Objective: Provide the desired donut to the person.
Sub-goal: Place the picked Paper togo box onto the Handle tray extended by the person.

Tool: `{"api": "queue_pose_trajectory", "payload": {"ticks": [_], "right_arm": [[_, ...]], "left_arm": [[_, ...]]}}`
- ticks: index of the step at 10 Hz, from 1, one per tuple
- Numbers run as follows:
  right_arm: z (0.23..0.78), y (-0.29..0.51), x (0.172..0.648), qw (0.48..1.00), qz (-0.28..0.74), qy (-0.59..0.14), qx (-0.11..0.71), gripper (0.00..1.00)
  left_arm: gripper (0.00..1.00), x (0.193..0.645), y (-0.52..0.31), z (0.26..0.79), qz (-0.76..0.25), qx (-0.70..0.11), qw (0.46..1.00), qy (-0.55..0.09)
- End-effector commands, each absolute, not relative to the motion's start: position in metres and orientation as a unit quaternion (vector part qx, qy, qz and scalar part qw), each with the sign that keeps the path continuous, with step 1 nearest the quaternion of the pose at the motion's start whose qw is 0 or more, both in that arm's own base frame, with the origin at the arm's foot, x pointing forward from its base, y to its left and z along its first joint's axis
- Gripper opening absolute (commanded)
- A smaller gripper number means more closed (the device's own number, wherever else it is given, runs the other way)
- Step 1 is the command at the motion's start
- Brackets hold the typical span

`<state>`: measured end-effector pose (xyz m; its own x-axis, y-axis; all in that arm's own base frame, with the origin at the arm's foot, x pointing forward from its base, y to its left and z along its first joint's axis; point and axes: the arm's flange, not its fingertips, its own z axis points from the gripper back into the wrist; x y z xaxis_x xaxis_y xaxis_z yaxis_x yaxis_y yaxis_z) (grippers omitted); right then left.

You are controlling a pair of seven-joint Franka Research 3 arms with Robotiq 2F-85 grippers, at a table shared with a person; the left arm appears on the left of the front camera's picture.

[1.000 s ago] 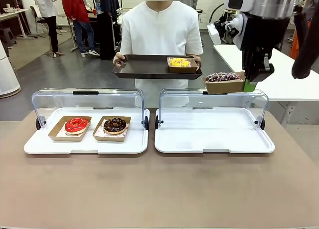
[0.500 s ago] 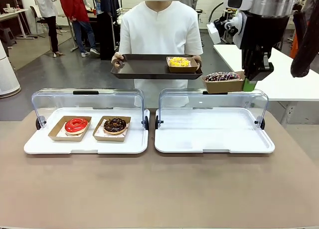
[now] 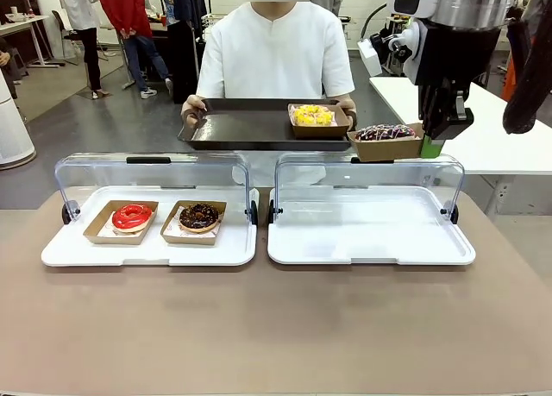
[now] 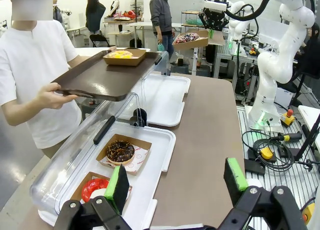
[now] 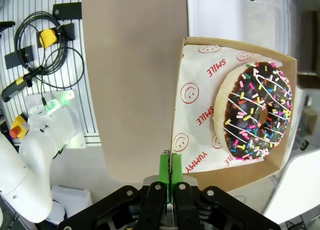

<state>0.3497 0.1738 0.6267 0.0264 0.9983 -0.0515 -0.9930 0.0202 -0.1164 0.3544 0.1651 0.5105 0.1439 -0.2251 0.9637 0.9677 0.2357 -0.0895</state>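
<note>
Brown and smooth, the counter (image 3: 276, 327) carries two white display trays with raised clear lids, in a busy hall with other people farther back. Since the earlier frames the person (image 3: 274, 51) has leaned in and brought the dark serving tray (image 3: 250, 128) lower and closer, so that its right end now sits just beside the held donut box; the right arm has barely shifted.

The right jaws (image 5: 169, 174) are pressed together on the thin edge of a cardboard box (image 5: 232, 107), green pads pinching its wall. In that box, on printed paper, lies a chocolate sprinkle donut (image 5: 256, 109) with white drizzle, offset to one side of the pinch point. In the front view the right gripper (image 3: 431, 144) hangs above the right display tray's lid (image 3: 369, 170), the box held level out to its left, nearly touching the serving tray. On that tray sits another box with a yellow donut (image 3: 312, 115).

The left gripper (image 4: 176, 180) has its jaws spread wide, holding nothing, off to the side of the left display tray (image 3: 151, 249), where a red donut (image 3: 131, 215) and a chocolate donut (image 3: 199, 215) rest in their own boxes.
</note>
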Motion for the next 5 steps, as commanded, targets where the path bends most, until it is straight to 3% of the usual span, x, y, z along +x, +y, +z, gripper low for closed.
{"api": "queue_pose_trajectory", "payload": {"ticks": [1, 5], "right_arm": [[0.623, 0.172, 0.3459, 0.714, 0.697, -0.023, -0.062, 0.0], [0.623, 0.172, 0.3459, 0.714, 0.697, -0.023, -0.062, 0.0]], "left_arm": [[1.0, 0.353, 0.1658, 0.5121, -0.468, -0.406, 0.635, -0.461], [1.0, 0.353, 0.1658, 0.5121, -0.468, -0.406, 0.635, -0.461]]}}
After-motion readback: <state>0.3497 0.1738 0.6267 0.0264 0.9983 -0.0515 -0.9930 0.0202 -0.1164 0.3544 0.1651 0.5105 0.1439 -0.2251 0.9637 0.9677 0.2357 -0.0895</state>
